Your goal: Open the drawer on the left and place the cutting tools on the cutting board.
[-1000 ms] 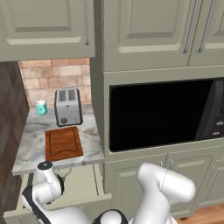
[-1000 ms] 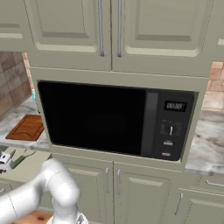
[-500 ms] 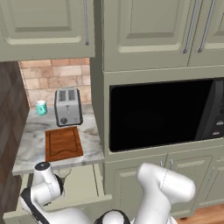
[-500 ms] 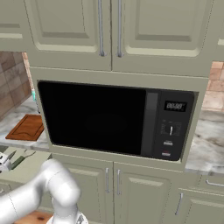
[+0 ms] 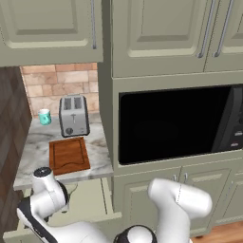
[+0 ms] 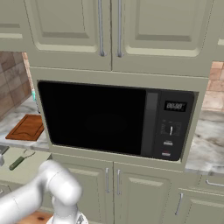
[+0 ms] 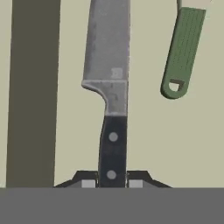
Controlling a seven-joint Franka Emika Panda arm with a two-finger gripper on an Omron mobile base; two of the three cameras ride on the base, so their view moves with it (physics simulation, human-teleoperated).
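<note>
We see the drawer [image 5: 90, 201] standing open beneath the left stretch of the counter [image 5: 33, 152], its beige floor exposed. In the hand view the gripper [image 7: 112, 183] sits over that floor with its two fingertips [image 7: 88, 182] pressed in against the black riveted handle of a kitchen knife [image 7: 109, 87], one tip on each side, so the jaws are pinching the knife by the rear end of its handle. The grey blade runs away from the fingers toward the top of that view. Whether the knife rests on the drawer floor or is raised off it, we cannot tell.

Beside the knife, apart from it, lies a tool with a ribbed green handle [image 7: 182, 50] that ends in a hanging loop; its working end is cut off by the frame. In the right base view the same green handle [image 6: 17, 162] lies on the drawer floor near the left edge of the picture.

The cutting board [image 5: 69, 155] lies flat on the counter near its front edge, right above the open drawer, with nothing on it. A silver toaster [image 5: 73, 115] stands just behind the board, and a small teal cup [image 5: 44, 116] stands to the left of the toaster near the brick back wall. A black microwave [image 6: 116, 118] is built into the cabinetry to the right of the counter.
</note>
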